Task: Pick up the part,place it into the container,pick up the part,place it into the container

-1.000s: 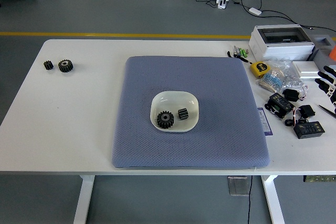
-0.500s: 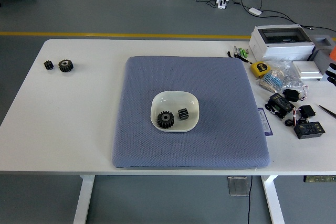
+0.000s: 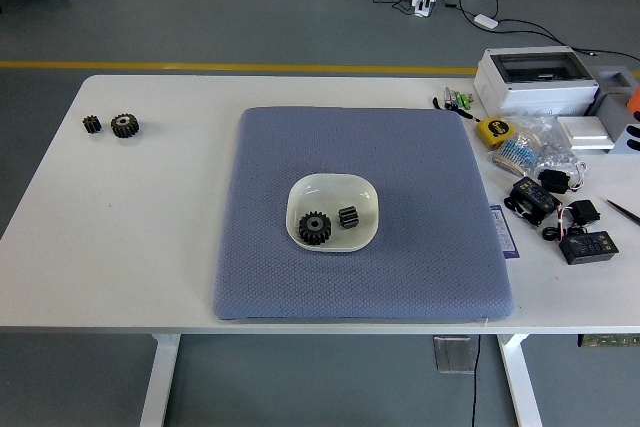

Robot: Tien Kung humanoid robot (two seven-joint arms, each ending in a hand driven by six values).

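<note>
A white bowl point(image 3: 362, 193) sits in the middle of a blue-grey mat point(image 3: 420, 247). Inside it lie a large black gear point(image 3: 315, 228) on the left and a small black gear point(image 3: 348, 217) on the right. Two more black gears rest on the white table at the far left: a small one point(image 3: 92, 124) and a larger one point(image 3: 125, 125). Only the black fingertips of the right robot hand show in the head view, at the right edge.
The right side of the table holds clutter: a white box with a clear lid point(image 3: 536, 80), a yellow tape measure point(image 3: 492, 131), a bag of small parts point(image 3: 530, 152), black adapters and cables point(image 3: 560, 217), and an orange object point(image 3: 633, 101) at the right edge.
The right hand, seen at the right edge one second ago, has drawn back almost out of view. Nothing on the table has moved.
</note>
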